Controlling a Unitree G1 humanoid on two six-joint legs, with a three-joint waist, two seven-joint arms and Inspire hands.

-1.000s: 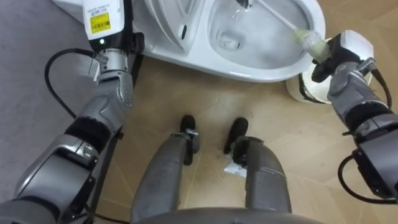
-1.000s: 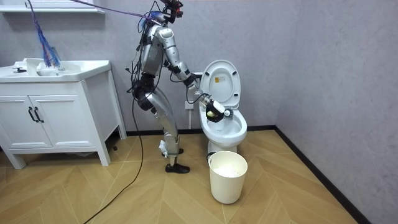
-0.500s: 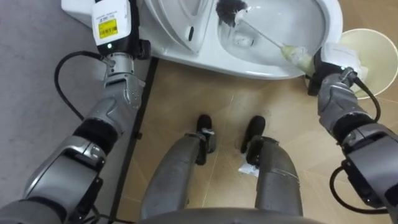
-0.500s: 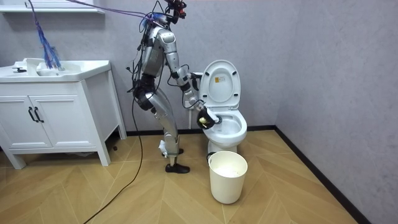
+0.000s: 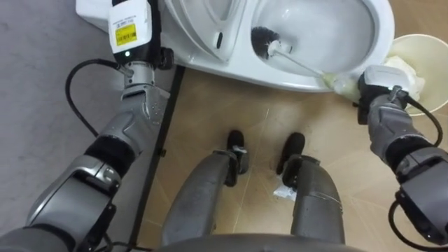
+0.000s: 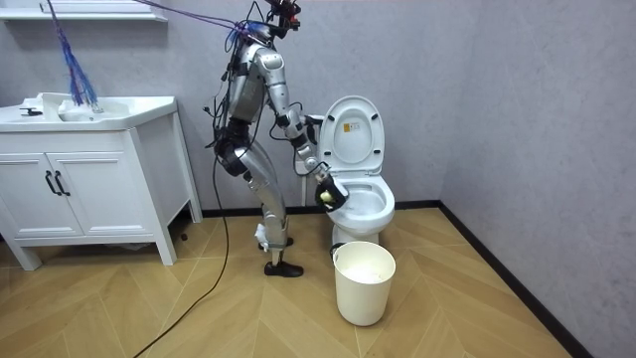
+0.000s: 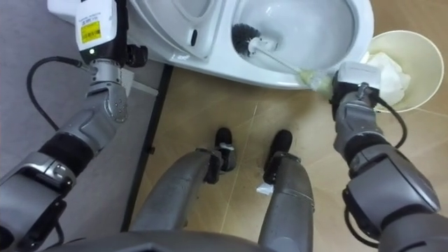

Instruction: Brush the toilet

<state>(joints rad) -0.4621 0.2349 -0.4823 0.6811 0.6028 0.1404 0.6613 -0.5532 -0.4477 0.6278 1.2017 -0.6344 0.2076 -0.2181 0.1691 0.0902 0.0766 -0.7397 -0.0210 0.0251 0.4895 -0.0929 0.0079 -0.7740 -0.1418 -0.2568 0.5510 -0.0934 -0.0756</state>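
The left hand (image 5: 131,31) reaches beside the raised seat (image 5: 203,28); its fingers are cut off, so their state cannot be told. In the toilet bowl (image 5: 381,31) the brush (image 5: 264,42) rests bristles down, its handle slanting down-right into the right hand (image 5: 381,78), which is curled round the grip. Just beyond, a bin (image 5: 435,84) holds crumpled white paper (image 5: 406,66).

Grey walls (image 6: 517,99), herringbone wood floor (image 6: 477,308), white vanity cabinet (image 6: 89,179), pale waste bin (image 6: 364,283)
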